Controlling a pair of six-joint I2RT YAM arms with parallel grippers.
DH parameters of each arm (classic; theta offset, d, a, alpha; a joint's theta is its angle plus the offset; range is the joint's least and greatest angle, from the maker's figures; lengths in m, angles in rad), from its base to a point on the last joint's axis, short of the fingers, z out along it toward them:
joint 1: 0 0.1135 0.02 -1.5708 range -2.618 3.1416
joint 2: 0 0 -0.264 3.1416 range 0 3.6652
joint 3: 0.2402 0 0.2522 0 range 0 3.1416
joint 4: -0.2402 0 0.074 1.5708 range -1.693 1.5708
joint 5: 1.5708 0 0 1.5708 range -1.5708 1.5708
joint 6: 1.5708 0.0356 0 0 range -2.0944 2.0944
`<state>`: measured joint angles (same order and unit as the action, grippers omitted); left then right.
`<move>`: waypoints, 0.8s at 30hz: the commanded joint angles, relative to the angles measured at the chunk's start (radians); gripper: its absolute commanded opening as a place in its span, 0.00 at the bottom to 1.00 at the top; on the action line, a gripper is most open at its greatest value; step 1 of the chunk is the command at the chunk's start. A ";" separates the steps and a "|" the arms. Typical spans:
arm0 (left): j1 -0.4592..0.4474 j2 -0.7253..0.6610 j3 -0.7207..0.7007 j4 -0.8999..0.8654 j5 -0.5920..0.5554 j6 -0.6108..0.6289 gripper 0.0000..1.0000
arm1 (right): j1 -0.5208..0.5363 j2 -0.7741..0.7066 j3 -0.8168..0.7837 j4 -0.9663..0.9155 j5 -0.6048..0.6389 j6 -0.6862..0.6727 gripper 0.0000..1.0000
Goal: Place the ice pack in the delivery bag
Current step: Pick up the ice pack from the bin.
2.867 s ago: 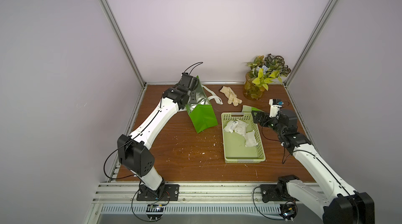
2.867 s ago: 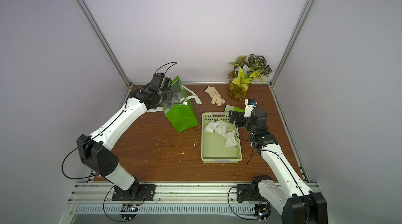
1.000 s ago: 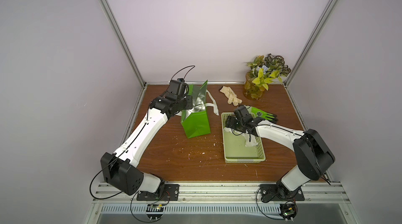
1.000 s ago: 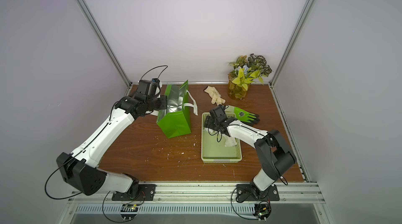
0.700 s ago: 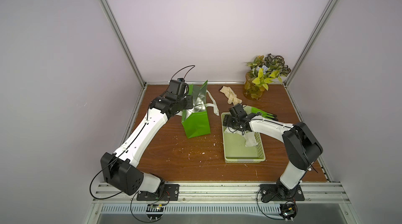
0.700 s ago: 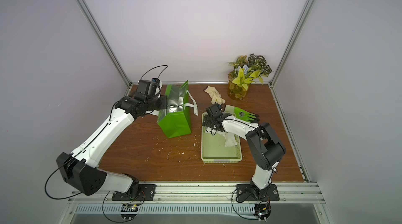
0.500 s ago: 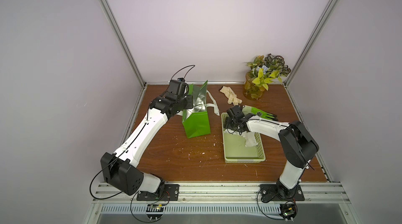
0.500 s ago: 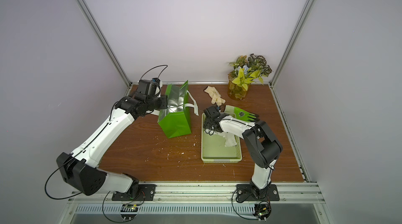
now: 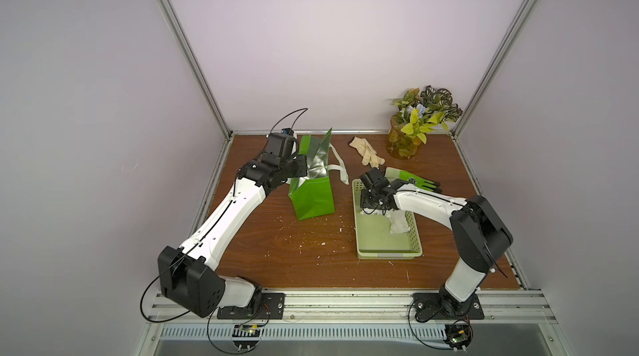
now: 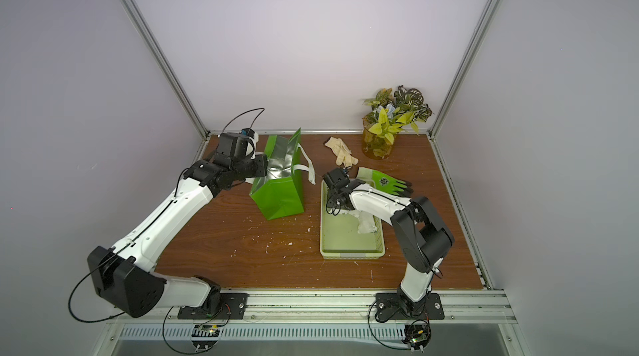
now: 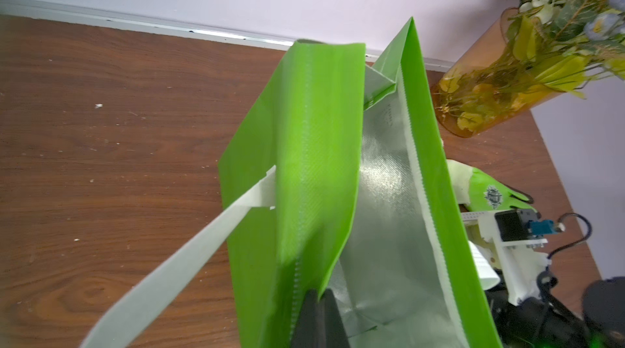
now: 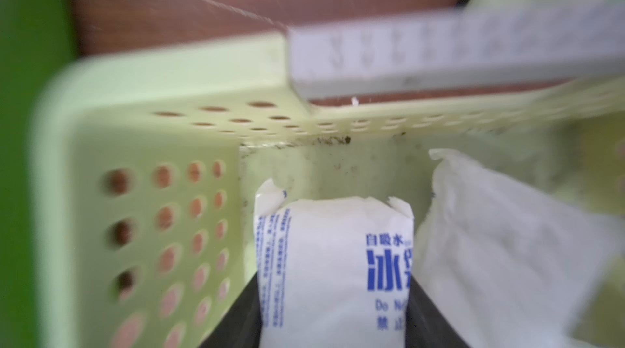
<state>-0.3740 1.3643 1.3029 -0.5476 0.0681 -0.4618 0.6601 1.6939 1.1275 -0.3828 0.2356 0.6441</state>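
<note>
Two hands: I see both, the left hand point(image 11: 319, 297) at the bag point(image 9: 313, 198) and the right hand point(image 12: 333, 322) down in the basket point(image 9: 389, 251).
Left hand: pinched shut on the top edge of the bag's wall on its own side, so the mouth stands open.
Right hand: set narrow on the ice pack point(image 12: 331, 261), with its fingers point(image 12: 233, 322) against the pack's two sides.
Ice pack: lies flat on the basket floor, in the back corner nearest the bag, blue print facing up.
Long axis: as my right wrist view shows it, it runs out from between the fingers toward the basket's back end wall. The free end points at that wall and stops just short. I cannot see the other end.
Neighbour: a white packet point(image 12: 507, 248) touches the pack on the side away from the bag.
Edges: the perforated side wall stands just beside one finger.
Bag: upright on the surface point(image 9: 294, 250), mouth up, silver lining point(image 11: 389, 211) showing, one strap point(image 9: 340, 171) drooping toward the basket.
Room: a bare strip of surface separates bag and basket, and the basket floor toward me is bare.
</note>
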 commanded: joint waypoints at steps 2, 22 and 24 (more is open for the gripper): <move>0.024 -0.050 -0.073 0.119 0.099 -0.060 0.00 | -0.001 -0.228 0.065 0.071 -0.004 -0.131 0.14; 0.080 -0.107 -0.130 0.172 0.082 -0.145 0.00 | 0.190 0.113 0.727 0.198 -0.213 -0.062 0.09; 0.088 -0.117 -0.138 0.177 0.078 -0.152 0.00 | 0.191 0.144 0.748 0.201 -0.212 -0.050 0.09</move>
<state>-0.3038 1.2716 1.1828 -0.3676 0.1692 -0.5945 0.8524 1.8481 1.8095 -0.2371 0.0193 0.5686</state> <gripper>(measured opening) 0.050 0.530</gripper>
